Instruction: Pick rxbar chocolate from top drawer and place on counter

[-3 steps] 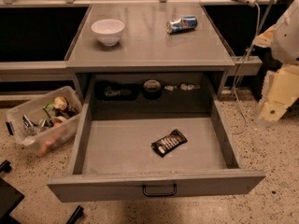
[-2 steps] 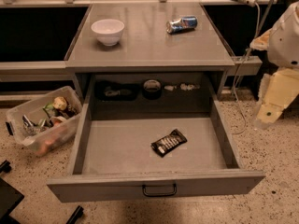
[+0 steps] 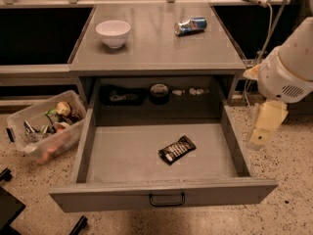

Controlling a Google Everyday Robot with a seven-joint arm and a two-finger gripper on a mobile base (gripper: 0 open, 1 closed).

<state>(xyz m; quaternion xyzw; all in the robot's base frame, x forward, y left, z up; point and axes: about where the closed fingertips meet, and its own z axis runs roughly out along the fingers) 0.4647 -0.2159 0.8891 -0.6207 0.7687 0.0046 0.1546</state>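
Rxbar chocolate (image 3: 177, 149): one item, black wrapper with white lettering. It lies flat on the floor of the top drawer (image 3: 122, 155), right of centre and toward the near front panel. Its long axis runs on a diagonal, from near-left end to far-right end. Nothing touches it.

Top drawer: pulled out toward you, with its handle centred on the near panel.

Pincer (image 3: 261, 131): the only one you have. It hangs outside the drawer's right wall, well apart from the bar and not on it. It is released, not clenched.

Governing relation: the bar lies to the left of the pincer and lower, across the drawer's right wall. You will probably need to travel left over that wall, then turn the pincer to close across the bar's short axis.

Bench (image 3: 156, 53): beyond and above the drawer. It carries a white bowl (image 3: 113, 32) at far left and a crushed can (image 3: 190, 25) at far right. The strip nearer than both looks a fit landing place.
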